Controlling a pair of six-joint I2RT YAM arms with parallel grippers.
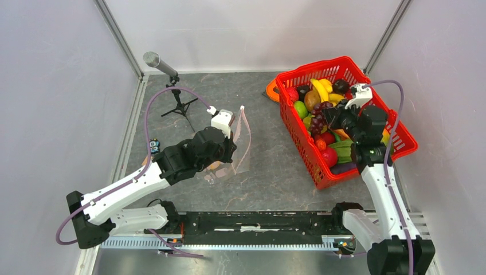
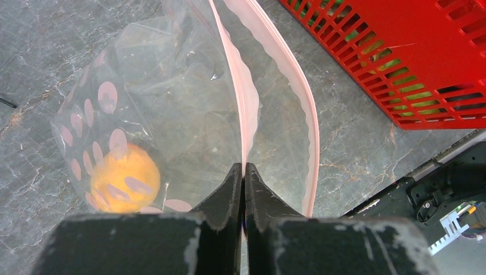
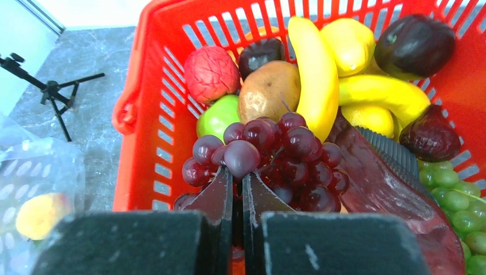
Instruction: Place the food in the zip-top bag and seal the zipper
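1. Clear plastic printed with pale dots forms the zip-top bag (image 2: 172, 103). It stands on the grey table (image 1: 269, 172) in front of the left arm, well apart from the red basket (image 1: 344, 60).
2. The left gripper (image 2: 243, 166) has its fingers pressed together on the zipper (image 2: 247, 103), pinching one pink lip of the bag's mouth. The other pink lip bows away toward the basket, so the mouth gapes.
3. One orange (image 2: 123, 177) lies inside the bag near its bottom, against the dotted wall.
4. The right gripper (image 3: 240, 175) reaches into the basket. Its fingers are drawn tight together at the near edge of the purple grapes (image 3: 286, 154), with the tips touching the nearest grapes. Whether a stem is nipped between them cannot be told.
5. More food lies in the basket around the bunch:
   - a banana (image 3: 315, 74) just behind the bunch;
   - a lemon (image 3: 347, 40) beside the banana;
   - a brown kiwi (image 3: 268, 89) and a green fruit (image 3: 218, 117) touching each other;
   - a knobbly red fruit (image 3: 211, 73) at the back;
   - a dark fruit (image 3: 415, 37) in the far corner;
   - green grapes (image 3: 453, 195) on the right of the wrist view.
6. An orange ring (image 1: 271, 90) lies flat on the table just beside the basket's far-left corner.
7. A microphone (image 1: 160, 63) on a small tripod stands at the far left of the table.
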